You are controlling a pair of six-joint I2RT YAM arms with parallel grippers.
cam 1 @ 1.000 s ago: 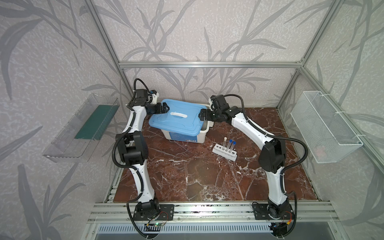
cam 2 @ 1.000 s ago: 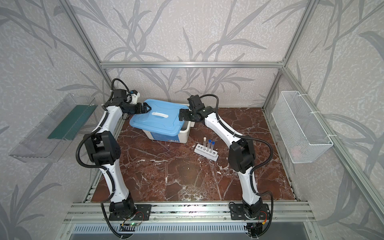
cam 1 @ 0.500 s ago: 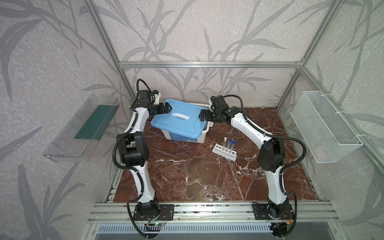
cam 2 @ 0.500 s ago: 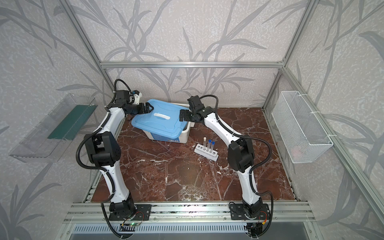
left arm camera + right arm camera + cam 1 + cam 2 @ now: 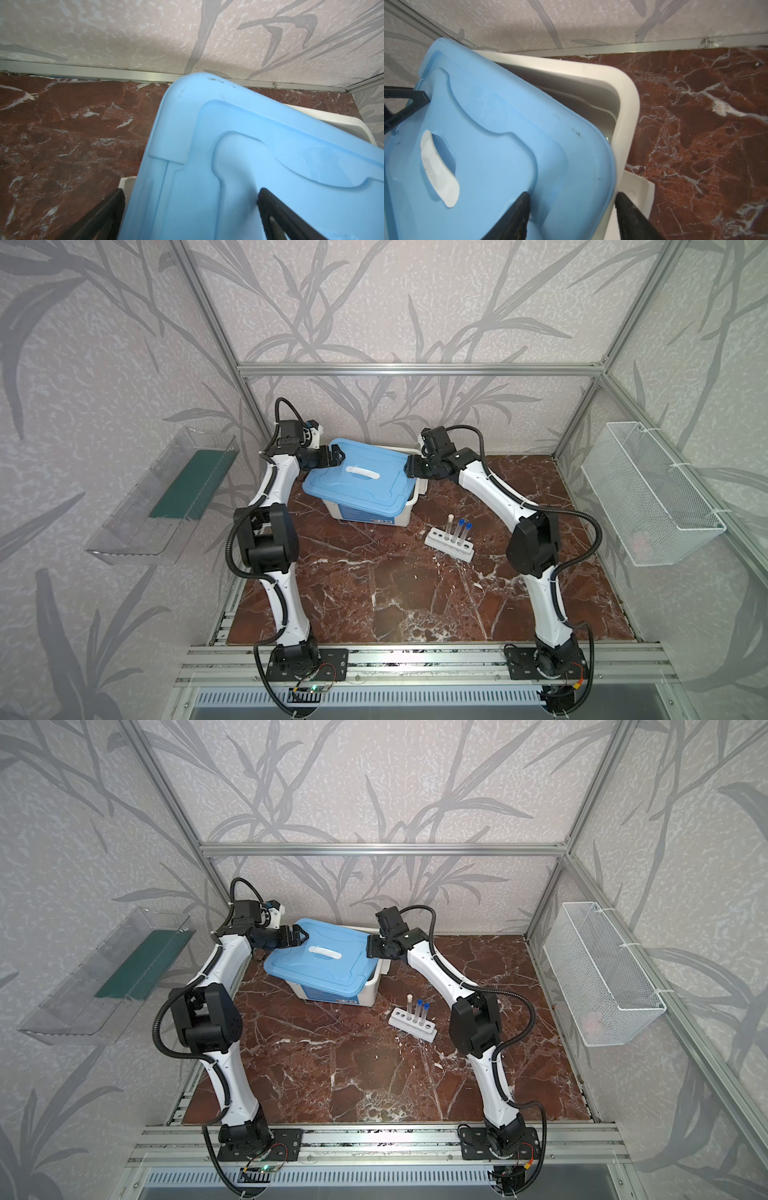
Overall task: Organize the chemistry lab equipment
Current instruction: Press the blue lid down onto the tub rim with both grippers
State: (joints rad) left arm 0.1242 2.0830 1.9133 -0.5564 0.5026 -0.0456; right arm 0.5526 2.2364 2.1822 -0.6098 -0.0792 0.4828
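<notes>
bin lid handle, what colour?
White: the curved plastic handle sits in the light-blue plastic lid. It shows best in the right wrist view.

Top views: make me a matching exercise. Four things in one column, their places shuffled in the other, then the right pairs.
Things
1. blue lid
2. test tubes
3. wire basket
4. green mat

Places
A. lying in the clear shelf, mounted far left
B. standing upright in the white rack
C. askew on top of the white bin
D. mounted far right, off the floor

Pairs: 1-C, 2-B, 3-D, 4-A
</notes>
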